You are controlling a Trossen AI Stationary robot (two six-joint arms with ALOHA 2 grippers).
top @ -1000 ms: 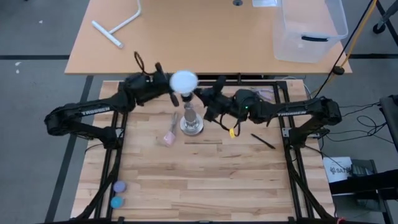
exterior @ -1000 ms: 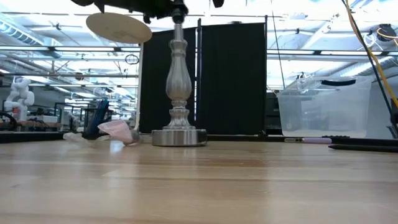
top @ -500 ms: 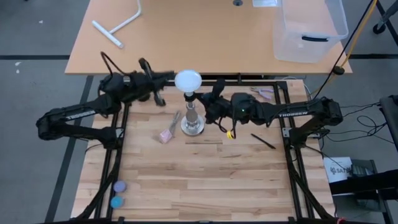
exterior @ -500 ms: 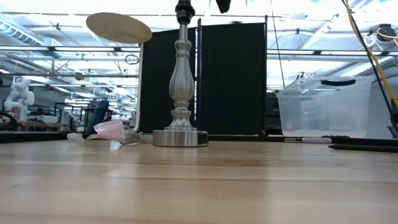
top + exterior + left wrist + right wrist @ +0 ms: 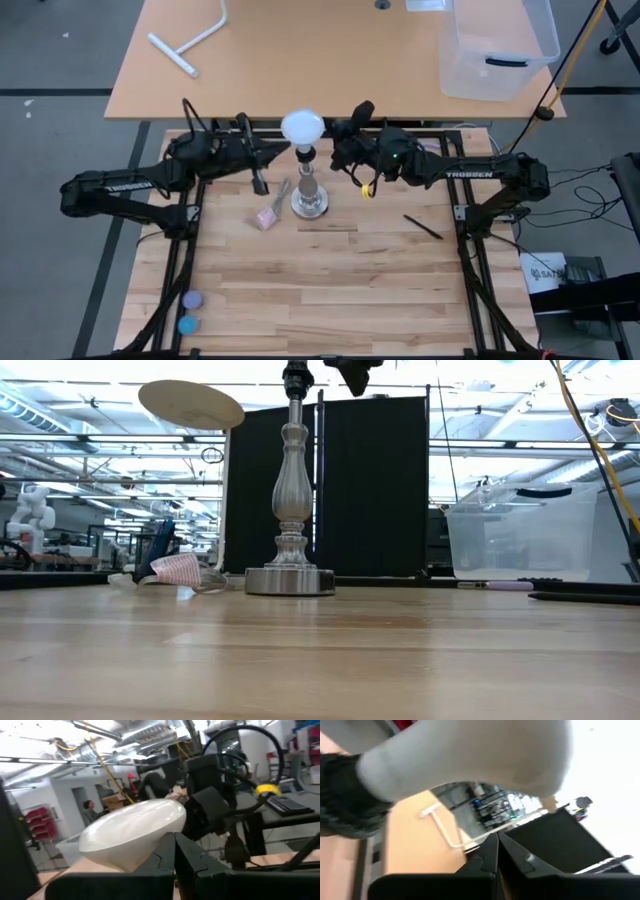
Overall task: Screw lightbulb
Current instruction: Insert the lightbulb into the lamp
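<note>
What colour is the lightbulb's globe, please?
White, frosted; the lightbulb shows best in the high view.

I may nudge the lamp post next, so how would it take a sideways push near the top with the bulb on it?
The lamp post is tall and slim on a small round base, so a high push would probably tip it. It looks like metal, likely stiff and fairly heavy. The lightbulb on top probably adds little weight but looks fragile.

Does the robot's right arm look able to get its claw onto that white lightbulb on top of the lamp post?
Probably yes. The right claw sits shut just beside the lightbulb, with nothing between them; the left claw waits on the other side.
</note>
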